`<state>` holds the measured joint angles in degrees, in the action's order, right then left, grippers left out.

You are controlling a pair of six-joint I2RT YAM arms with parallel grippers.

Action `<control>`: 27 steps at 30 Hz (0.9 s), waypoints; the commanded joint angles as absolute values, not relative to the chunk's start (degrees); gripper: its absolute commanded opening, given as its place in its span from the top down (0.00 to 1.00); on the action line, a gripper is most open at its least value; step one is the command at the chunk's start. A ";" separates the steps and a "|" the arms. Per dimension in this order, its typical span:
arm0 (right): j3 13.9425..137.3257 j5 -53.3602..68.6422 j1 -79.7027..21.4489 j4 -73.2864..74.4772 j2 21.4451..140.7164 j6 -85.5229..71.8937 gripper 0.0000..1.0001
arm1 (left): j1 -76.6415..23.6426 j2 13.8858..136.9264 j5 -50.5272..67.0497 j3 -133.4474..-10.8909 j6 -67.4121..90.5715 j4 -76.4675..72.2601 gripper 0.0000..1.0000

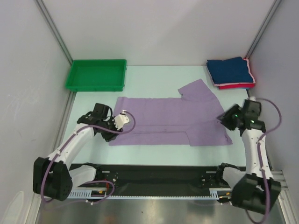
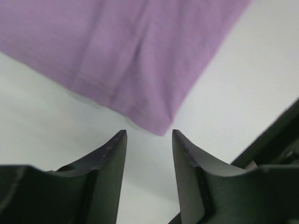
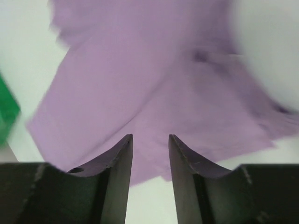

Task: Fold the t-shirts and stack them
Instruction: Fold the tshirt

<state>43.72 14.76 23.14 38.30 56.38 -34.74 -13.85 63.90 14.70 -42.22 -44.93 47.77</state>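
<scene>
At the 6 o'clock edge of the surface [image 1: 154, 77] a black base strip [image 1: 154, 175] runs between the two arm bases.

Just beyond it, at about 8 o'clock, the left hand [image 2: 148, 133] hangs low over bare surface. Its two dark fingers [image 2: 112, 154] stand apart with nothing between them. In its wrist view, a rounded corner of the lavender t-shirt [image 1: 163, 121] lies just ahead of the fingertips, close to them but not touching.

At about 4 o'clock the right hand [image 3: 150, 136] sits at the shirt's other end. Its fingers are also parted and grip nothing. Lavender cloth fills most of its wrist view beyond the fingertips, and that view is blurred.

The lavender t-shirt lies flat across the middle of the surface, its long side running from 9 to 3 o'clock between the two hands. A seam or fold line runs along the cloth near its 6 o'clock edge. At the 3 o'clock end a sleeve flap points toward 1 o'clock, and a wider panel reaches down toward 5 o'clock.

Farthest back, a green tray [image 1: 96, 74] sits at 10 o'clock, near the left wall. At 2 o'clock, in the far right corner, the navy t-shirt [image 1: 229, 70] lies folded on top of the pink-red t-shirt [image 1: 236, 86]. Only the lower shirt's edge shows along the near and right sides of the stack. Both are close to the lavender one.
</scene>
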 commanded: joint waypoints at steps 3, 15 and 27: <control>49.40 12.04 -5.59 34.29 60.72 -26.99 0.61 | -13.53 72.66 15.64 -45.70 -40.43 40.69 0.57; 54.40 12.83 -40.42 26.20 86.37 -19.34 0.72 | -13.97 82.44 4.40 -46.67 -35.26 24.98 0.62; 65.03 6.77 -38.41 26.36 102.56 -19.69 0.79 | -13.80 87.80 0.79 -47.20 -31.03 20.66 0.63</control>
